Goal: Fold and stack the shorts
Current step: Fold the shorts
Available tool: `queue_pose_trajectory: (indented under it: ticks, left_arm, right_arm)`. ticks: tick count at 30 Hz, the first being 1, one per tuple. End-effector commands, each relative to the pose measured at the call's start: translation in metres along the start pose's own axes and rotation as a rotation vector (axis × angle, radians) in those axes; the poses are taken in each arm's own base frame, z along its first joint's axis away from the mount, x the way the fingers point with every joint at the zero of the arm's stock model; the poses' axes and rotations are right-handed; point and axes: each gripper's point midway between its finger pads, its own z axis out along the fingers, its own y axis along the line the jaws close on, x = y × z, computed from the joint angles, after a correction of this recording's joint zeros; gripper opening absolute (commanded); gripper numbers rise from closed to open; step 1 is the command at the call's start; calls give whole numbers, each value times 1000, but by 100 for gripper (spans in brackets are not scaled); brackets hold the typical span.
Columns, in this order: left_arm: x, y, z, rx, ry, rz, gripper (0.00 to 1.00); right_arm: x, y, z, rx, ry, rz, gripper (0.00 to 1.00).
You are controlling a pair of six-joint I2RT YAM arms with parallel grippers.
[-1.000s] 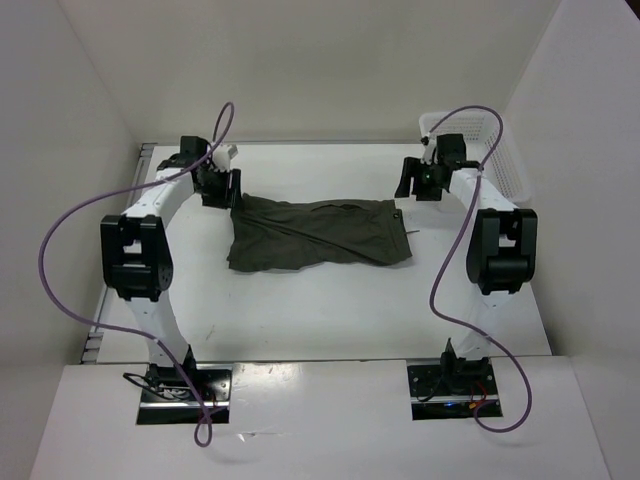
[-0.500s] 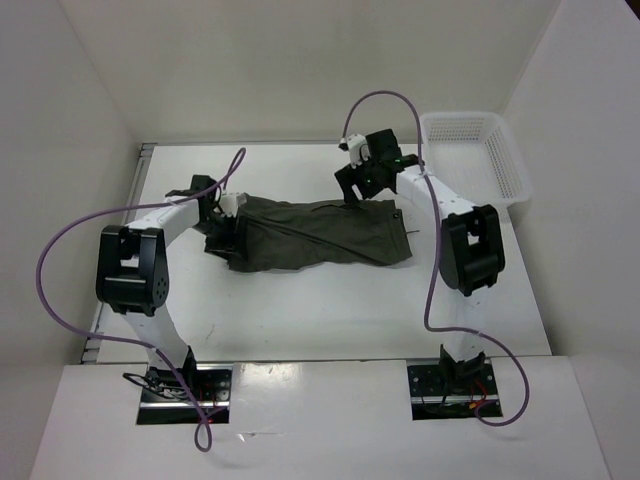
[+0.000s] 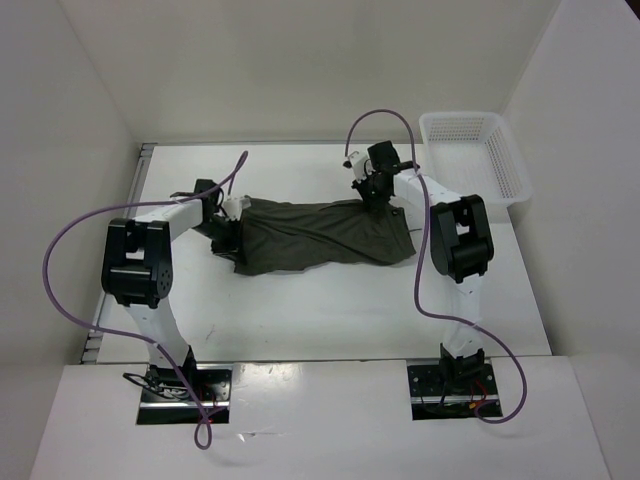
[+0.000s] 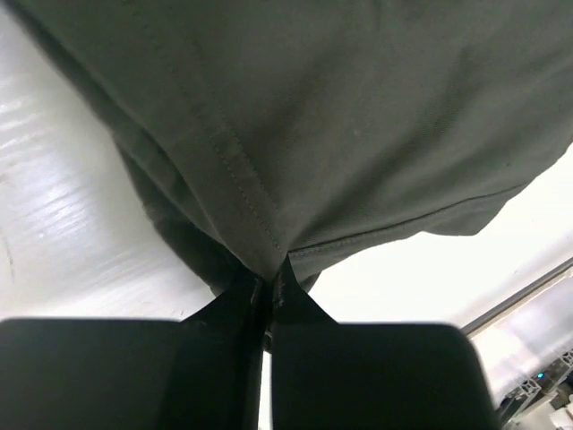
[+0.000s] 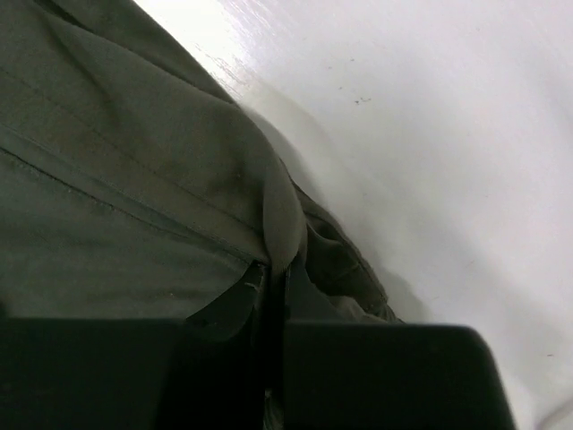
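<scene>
The dark olive-green shorts (image 3: pixel 320 235) lie spread across the middle of the white table, wrinkled. My left gripper (image 3: pixel 226 222) is at their left end, shut on a pinch of the cloth (image 4: pixel 269 260) near a stitched seam. My right gripper (image 3: pixel 372 196) is at the far right edge of the shorts, shut on a fold of cloth (image 5: pixel 277 242). In both wrist views the dark fingers meet with fabric squeezed between them, and the shorts (image 4: pixel 358 116) fill much of the picture.
A white plastic mesh basket (image 3: pixel 478 150) stands at the far right corner of the table. White walls enclose the table on three sides. Purple cables loop from both arms. A metal rail runs along the table's left edge (image 3: pixel 140 190).
Both arms came down onto the shorts' ends. Both grippers went from open to shut on the cloth. The cloth's left end has bunched slightly.
</scene>
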Motion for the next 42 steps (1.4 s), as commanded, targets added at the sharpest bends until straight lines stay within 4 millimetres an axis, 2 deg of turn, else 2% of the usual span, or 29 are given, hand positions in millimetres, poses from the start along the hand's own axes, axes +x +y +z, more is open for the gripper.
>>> queue_pose_trajectory:
  ticks: [1,5,7,9,11,12,14,15,16,17,18,20,21,22,23,24,25,26,28,29,30,31,33,34,35,38,42]
  left_arm:
    - [11,6,-7,-8,30,-40,0]
    - [29,29,-18,-153,37,-45,0]
    - [38,32,-20,-178,54,-51,0]
    - [46,35,-19,-196,77,-59,0]
    - [50,30,-15,-191,93,-43,0]
    - [50,30,-15,-191,93,-43,0]
    - [50,26,-14,-179,96,-35,7]
    - [45,22,-17,-169,76,-28,11]
    - [47,22,-17,-168,85,-31,17]
    - [44,20,-21,-169,75,-27,30]
    - [42,17,-24,-159,63,-23,37]
    - [23,11,-38,-163,12,-1,46]
    - [9,6,-50,-167,-42,21,54]
    - [-18,-1,-67,-173,-128,57,58]
    - [-35,-8,-83,-178,-200,87,62]
    - [-48,-11,-91,-181,-240,103,68]
    - [-59,-13,-97,-182,-264,114,69]
    - [-78,-17,-108,-185,-309,132,69]
    - [-97,-16,-104,-174,-342,148,69]
    - [-101,-9,-90,-173,-322,140,69]
    - [-113,-4,-86,-187,-343,147,69]
    - [-116,5,-69,-186,-317,136,69]
    - [-131,6,-57,-173,-329,152,69]
    - [-133,13,-43,-171,-309,143,69]
    - [-137,16,-39,-171,-309,143,69]
    - [-156,23,-28,-174,-346,159,69]
    - [-169,27,-22,-176,-380,173,69]
  right_arm:
    - [-22,-17,-4,83,-52,22,0]
    - [-50,-68,-27,225,-151,169,0]
    - [-56,-78,-33,252,-173,186,0]
    - [-52,-79,-28,261,-159,197,0]
    - [-39,-74,-18,248,-126,210,1]
    - [-38,-68,-15,240,-117,187,10]
    - [-33,-61,-10,228,-99,168,44]
    - [-33,-56,-9,199,-98,157,73]
    - [-39,-54,-19,187,-115,154,84]
    - [-43,-52,-23,176,-130,151,91]
    - [-45,-48,-28,159,-136,150,98]
    - [-64,-49,-54,161,-188,131,99]
    - [-75,-49,-66,155,-224,124,99]
    - [-81,-45,-86,152,-245,120,99]
    - [-85,-42,-98,142,-262,115,99]
    - [-86,-34,-106,110,-272,110,99]
    - [-85,-27,-124,95,-279,98,99]
    - [-81,-21,-128,76,-273,98,99]
    - [-52,-6,-123,38,-209,99,99]
    - [-30,3,-120,21,-167,108,99]
    - [-18,9,-117,11,-142,114,98]
    - [4,18,-110,-7,-96,123,98]
    - [23,17,-106,-18,-64,151,98]
    - [31,23,-104,-41,-44,156,98]
    - [42,21,-101,-42,-23,173,98]
    - [51,22,-96,-56,-1,177,98]
    - [58,18,-91,-65,11,178,98]
